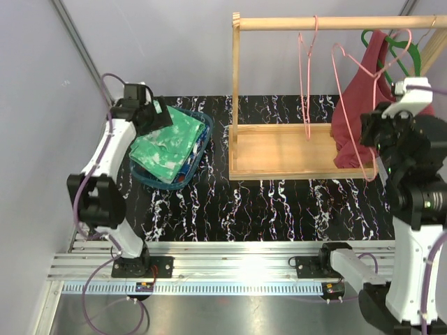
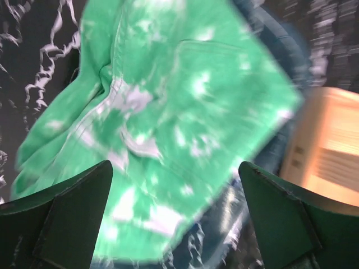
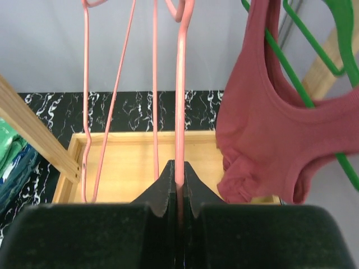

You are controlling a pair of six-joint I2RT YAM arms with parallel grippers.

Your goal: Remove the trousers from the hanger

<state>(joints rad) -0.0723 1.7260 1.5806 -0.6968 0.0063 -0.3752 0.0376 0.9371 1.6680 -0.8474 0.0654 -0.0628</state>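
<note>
A pair of trousers lies on other cloth in a blue basket on the left of the counter (image 1: 279,209), well apart from the wooden rack (image 1: 293,150). The green trousers (image 1: 166,143) are on top, and the rim of the basket shows as a blue edge around them. No hanger is in or on the trousers, as far as the top view shows.

The left tool (image 2: 175,171) hangs just above the green cloth with its fingers (image 2: 73,196) spread wide and nothing between them. The wrist picture is blurred, so I cannot tell whether the fingertips touch the fabric.

On the rack's rail (image 1: 328,23) hangs one of two pink hangers, both bare. The right tool (image 3: 178,168) is clamped on the wire of one pink hanger (image 3: 180,101). The other pink hanger (image 1: 307,84) hangs free beside it.

To the right a dark red tank top (image 3: 269,129) hangs on a green hanger (image 3: 314,45). It is not part of the job.

By my reading the task is essentially done, since the green trousers are off their hanger and down in the basket. What seems left is small: the right tool letting go of the bare wire, and both arms pulling clear.
</note>
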